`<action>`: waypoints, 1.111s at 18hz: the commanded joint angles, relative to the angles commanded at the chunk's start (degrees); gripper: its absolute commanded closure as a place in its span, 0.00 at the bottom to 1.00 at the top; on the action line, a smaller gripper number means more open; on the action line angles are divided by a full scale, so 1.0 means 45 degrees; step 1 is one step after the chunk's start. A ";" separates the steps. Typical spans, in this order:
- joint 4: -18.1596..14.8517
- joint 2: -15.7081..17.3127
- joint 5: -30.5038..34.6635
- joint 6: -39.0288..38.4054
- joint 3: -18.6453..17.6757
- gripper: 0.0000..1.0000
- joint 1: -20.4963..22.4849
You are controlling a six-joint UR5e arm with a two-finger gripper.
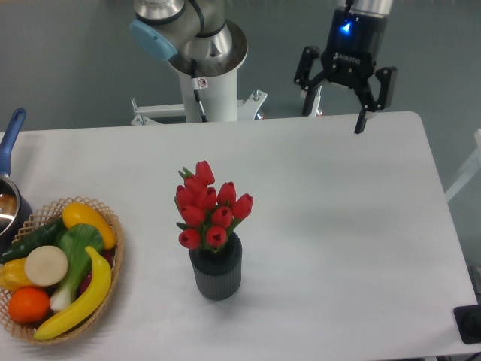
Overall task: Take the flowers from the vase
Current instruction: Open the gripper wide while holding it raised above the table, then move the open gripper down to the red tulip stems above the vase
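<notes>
Sitting far left, a wicker basket (113,226) and pot (10,199) block nothing; the flowers (210,214) in the vase (216,272) stand near-left, well apart from the gripper (335,111), jaws spread.

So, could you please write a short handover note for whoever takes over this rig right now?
Gripper: open, empty, hanging above the far edge of the table, well away from the bunch.
Flowers: red tulip bunch upright in the vase, near the table's middle front.
Nearby: wicker basket of fruit and vegetables at the left edge, blue-handled pot behind it.
Done: nothing grasped yet.
Left: bring the gripper over the bunch, lower, close on it, lift it clear of the vase.
</notes>
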 joint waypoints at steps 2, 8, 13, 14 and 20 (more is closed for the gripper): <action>0.0624 0.0020 0.0020 -0.0921 -0.0058 0.00 -0.0039; 0.1699 0.0021 -0.0194 -0.1256 -0.0741 0.00 -0.0078; 0.2092 -0.0116 -0.0176 -0.0222 -0.1016 0.00 -0.0644; 0.2131 -0.0155 -0.0156 -0.0125 -0.1054 0.00 -0.0645; 0.2268 -0.0507 0.0664 0.2141 -0.1172 0.00 -0.0742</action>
